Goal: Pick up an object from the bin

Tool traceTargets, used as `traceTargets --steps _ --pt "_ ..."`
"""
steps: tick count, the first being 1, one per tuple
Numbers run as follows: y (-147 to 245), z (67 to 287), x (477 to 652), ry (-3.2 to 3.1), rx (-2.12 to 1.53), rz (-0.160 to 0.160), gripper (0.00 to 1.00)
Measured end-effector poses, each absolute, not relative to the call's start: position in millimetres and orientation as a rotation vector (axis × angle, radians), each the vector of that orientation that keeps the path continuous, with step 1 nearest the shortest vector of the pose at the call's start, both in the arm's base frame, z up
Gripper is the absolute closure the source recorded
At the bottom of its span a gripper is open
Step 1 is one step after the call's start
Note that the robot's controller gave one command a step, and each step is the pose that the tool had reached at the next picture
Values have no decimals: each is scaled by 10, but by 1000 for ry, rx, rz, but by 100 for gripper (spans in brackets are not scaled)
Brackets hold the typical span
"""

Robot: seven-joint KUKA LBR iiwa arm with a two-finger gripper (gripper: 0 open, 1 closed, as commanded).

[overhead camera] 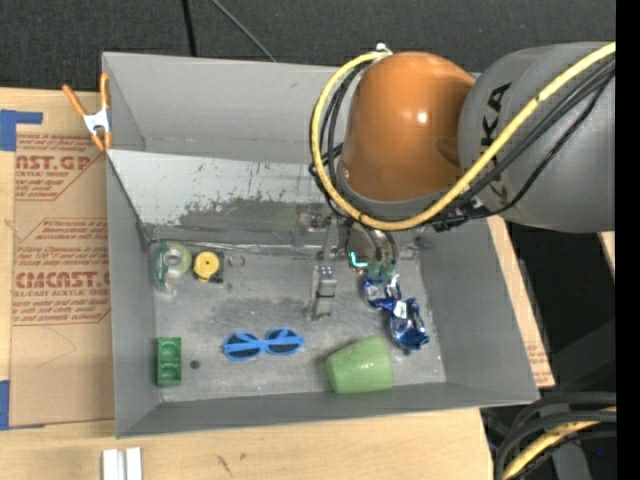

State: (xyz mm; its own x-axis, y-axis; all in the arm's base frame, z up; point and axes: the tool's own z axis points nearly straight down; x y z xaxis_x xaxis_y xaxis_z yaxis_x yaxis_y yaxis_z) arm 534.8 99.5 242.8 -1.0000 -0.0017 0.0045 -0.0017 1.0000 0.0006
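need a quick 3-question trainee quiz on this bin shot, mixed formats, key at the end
1. True or false: the yellow disc and the green cup lie well apart, not touching.
2. Which thing lies nearest the pincer?
A) yellow disc
B) blue and white wrapper
C) glasses-shaped toy
3. Fill in: the glasses-shaped toy is ____ in colour.

Key
1. True. The disc is at the far left and the cup at the near right.
2. B. The wrapper lies just right of the pincer.
3. Blue.
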Motion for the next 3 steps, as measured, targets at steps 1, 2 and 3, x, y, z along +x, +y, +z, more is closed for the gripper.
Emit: traceTargets --steps 1,2,3 --pt "824 650 4922 -3133 -69 1 0" --pt "825 701 4953 -3141 -71 -2 100" --pt "1013 2223 4905 -3147 -138 -4 100"
